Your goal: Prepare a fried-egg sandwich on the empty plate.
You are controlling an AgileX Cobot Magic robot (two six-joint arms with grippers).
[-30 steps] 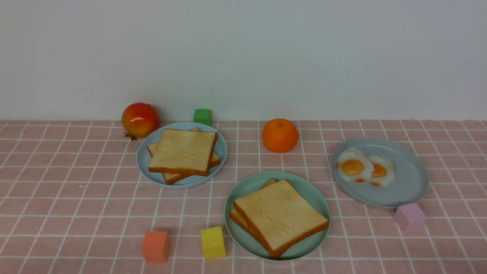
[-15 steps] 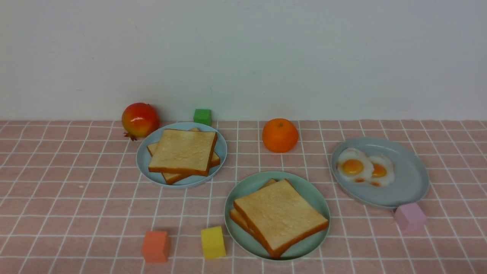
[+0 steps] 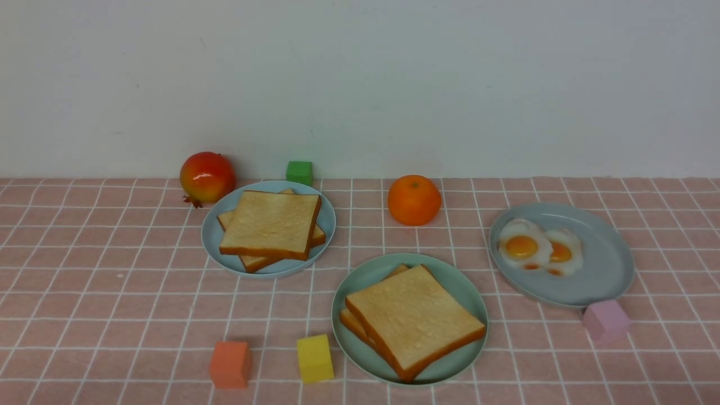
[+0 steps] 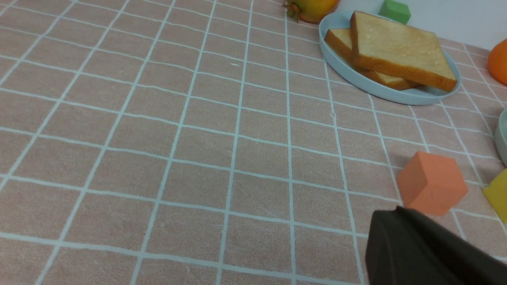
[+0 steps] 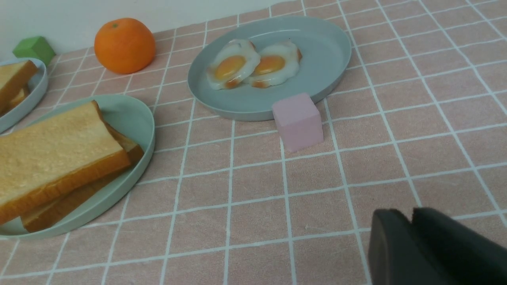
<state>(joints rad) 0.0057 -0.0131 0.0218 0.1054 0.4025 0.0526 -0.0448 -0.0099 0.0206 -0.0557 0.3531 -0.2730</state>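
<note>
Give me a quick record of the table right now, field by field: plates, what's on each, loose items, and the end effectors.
mint plate: two stacked toast slices; no egg visible between them
blue plate: two stacked toast slices
oval dish: two fried eggs
fruit: pomegranate, orange
cubes: green, orange-red, yellow, pink
left end effector: shut, empty
right end effector: nearly closed, empty

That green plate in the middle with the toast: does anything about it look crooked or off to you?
A little. The two toast slices on the mint-green plate are stacked askew, the lower slice peeking out at the back and left. No egg shows between them; both fried eggs lie on the grey-blue dish. Nothing looks spilled or damaged.
</note>
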